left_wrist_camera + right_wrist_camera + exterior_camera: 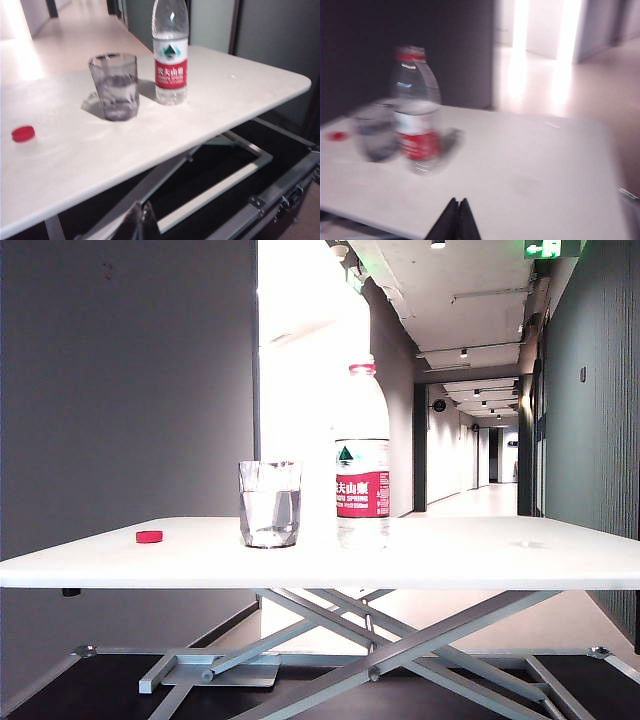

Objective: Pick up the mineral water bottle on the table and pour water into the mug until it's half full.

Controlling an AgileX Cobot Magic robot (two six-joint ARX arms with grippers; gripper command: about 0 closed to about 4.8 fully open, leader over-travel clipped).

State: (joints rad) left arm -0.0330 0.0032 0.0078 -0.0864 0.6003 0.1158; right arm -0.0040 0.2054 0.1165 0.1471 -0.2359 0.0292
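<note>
My right pincer (457, 212) is pressed together, empty, well back from the tall clear ribbed mineral water bottle (415, 107) standing upright on the wide white table (530, 170). My left pincer (140, 220) also looks together. The short clear faceted mug (270, 503) stands just beside the bottle, holding water.

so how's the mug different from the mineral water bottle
The mineral water bottle stands far taller than the mug. The bottle carries a red-and-white label and a red neck ring; the mug is plain and faceted. Both are clear, upright on the white table, side by side.
</note>
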